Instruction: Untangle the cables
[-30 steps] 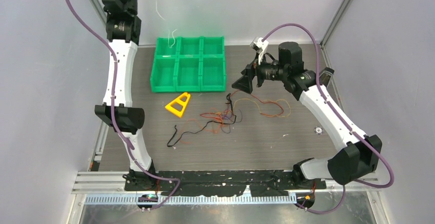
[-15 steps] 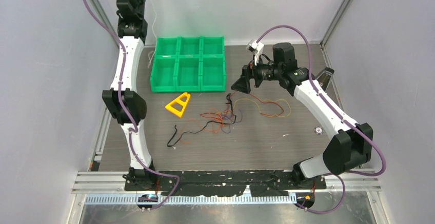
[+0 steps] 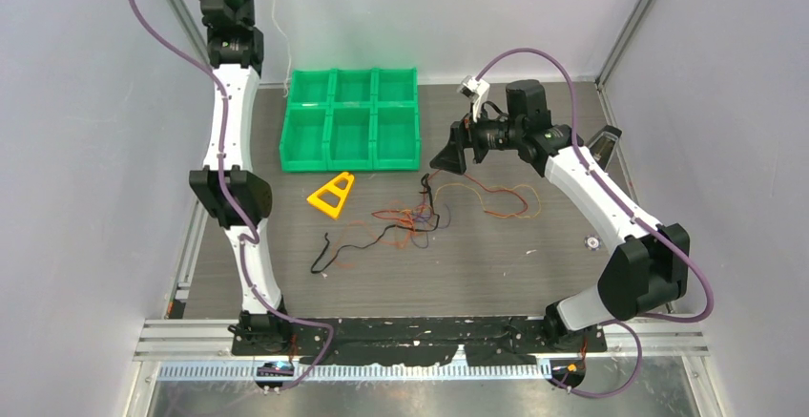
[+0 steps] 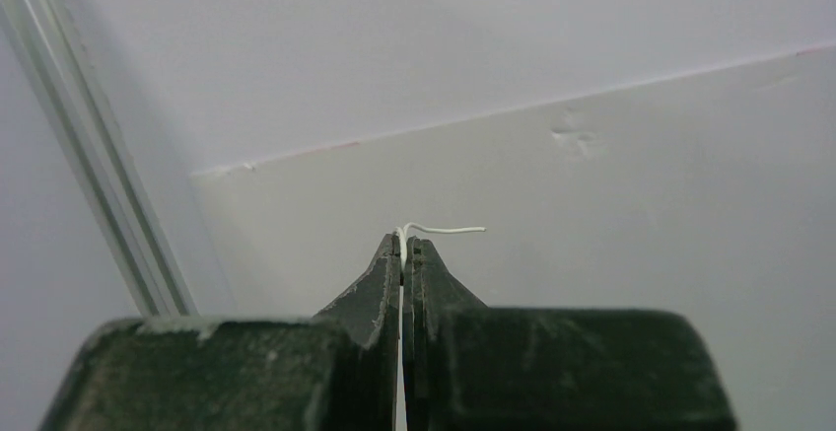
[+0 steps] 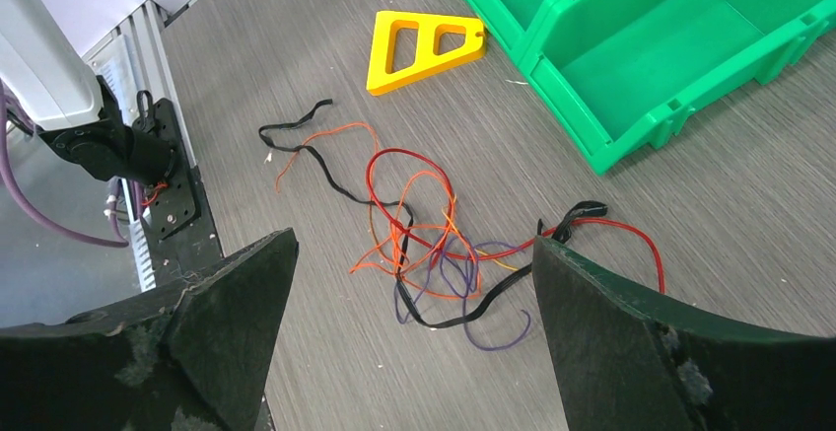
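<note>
A tangle of orange, red, purple and black cables (image 3: 415, 218) lies mid-table, also in the right wrist view (image 5: 434, 244). A black cable (image 3: 348, 247) trails left from it, and a red-orange loop (image 3: 506, 199) runs right. My right gripper (image 3: 448, 157) hovers above the tangle's right end, its jaws (image 5: 414, 244) wide open and holding nothing. The left arm reaches high at the back left corner. My left gripper (image 4: 403, 244) is shut on a thin white cable (image 4: 444, 229), which hangs down by the back wall (image 3: 278, 31).
A green six-compartment bin (image 3: 351, 116) stands at the back, left of centre. A yellow triangular piece (image 3: 333, 194) lies just in front of it. A small metal part (image 3: 593, 241) sits on the table at the right. Walls close in on three sides.
The left arm moved a little sideways and down at the back left corner, still holding the white cable. The right arm shifted only slightly.
</note>
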Action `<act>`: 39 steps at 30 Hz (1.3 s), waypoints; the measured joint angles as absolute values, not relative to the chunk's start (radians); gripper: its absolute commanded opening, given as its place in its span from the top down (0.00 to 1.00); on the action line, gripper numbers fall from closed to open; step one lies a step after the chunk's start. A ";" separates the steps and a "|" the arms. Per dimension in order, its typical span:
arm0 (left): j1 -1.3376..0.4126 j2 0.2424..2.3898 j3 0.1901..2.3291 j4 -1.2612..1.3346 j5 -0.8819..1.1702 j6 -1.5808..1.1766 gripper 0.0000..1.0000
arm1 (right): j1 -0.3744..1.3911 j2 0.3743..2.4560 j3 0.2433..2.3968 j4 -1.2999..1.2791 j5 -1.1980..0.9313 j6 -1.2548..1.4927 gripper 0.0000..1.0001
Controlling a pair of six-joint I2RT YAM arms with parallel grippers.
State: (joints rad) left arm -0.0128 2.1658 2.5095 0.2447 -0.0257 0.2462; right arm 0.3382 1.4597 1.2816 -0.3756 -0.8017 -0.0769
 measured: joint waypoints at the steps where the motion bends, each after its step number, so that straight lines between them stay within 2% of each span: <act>1: -0.013 2.162 2.513 0.260 -0.027 0.252 1.00 | 0.338 1.460 1.282 -0.376 -0.805 -0.077 0.05; 19: -0.013 2.124 2.478 0.359 -0.028 0.197 1.00 | 0.338 1.480 1.282 -0.361 -0.829 -0.049 0.05; 30: -0.012 1.930 2.058 0.357 0.065 0.129 1.00 | 0.336 1.488 1.279 -0.345 -0.837 -0.024 0.05; 35: -0.011 1.695 1.686 0.327 0.139 0.107 1.00 | 0.336 1.479 1.257 -0.342 -0.842 -0.020 0.05; 39: -0.011 1.495 1.472 0.262 0.190 0.084 1.00 | 0.336 1.449 1.225 -0.332 -0.848 -0.001 0.05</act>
